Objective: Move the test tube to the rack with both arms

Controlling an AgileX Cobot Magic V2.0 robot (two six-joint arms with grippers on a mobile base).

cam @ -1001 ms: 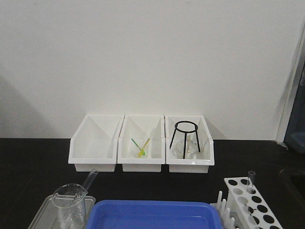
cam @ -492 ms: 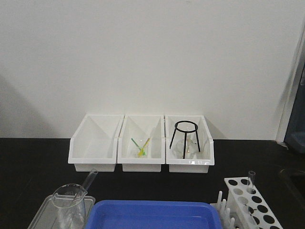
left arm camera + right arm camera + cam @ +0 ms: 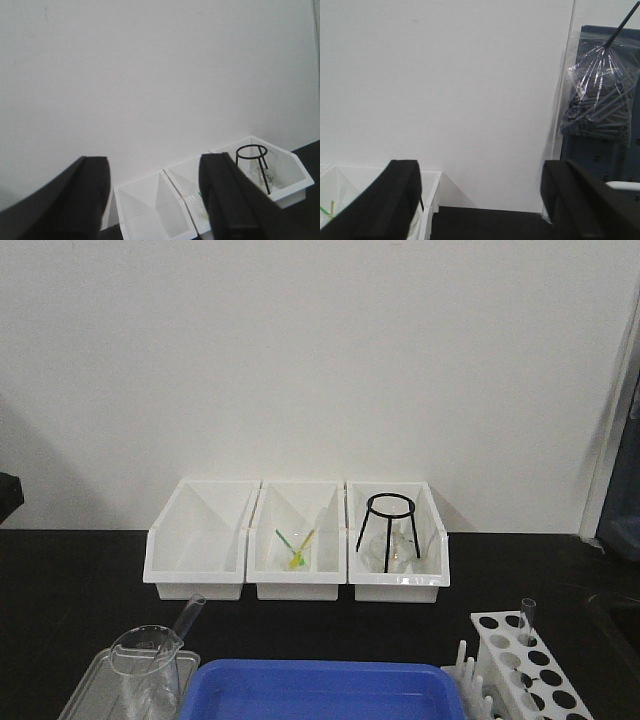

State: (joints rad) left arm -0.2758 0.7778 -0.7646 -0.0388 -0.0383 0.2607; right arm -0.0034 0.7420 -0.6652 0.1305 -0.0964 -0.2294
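The left gripper [image 3: 155,162] and right gripper [image 3: 481,167] gape empty; the tube [image 3: 189,612] leans in the beaker [image 3: 147,660], well apart from the rack [image 3: 525,665]; a skewed pinch may topple the beaker.

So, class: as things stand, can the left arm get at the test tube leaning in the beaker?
Probably yes. The test tube leans out of the beaker, its rim free with nothing above it. The left fingers are spread and empty, but point at the wall, so the arm must swing down.
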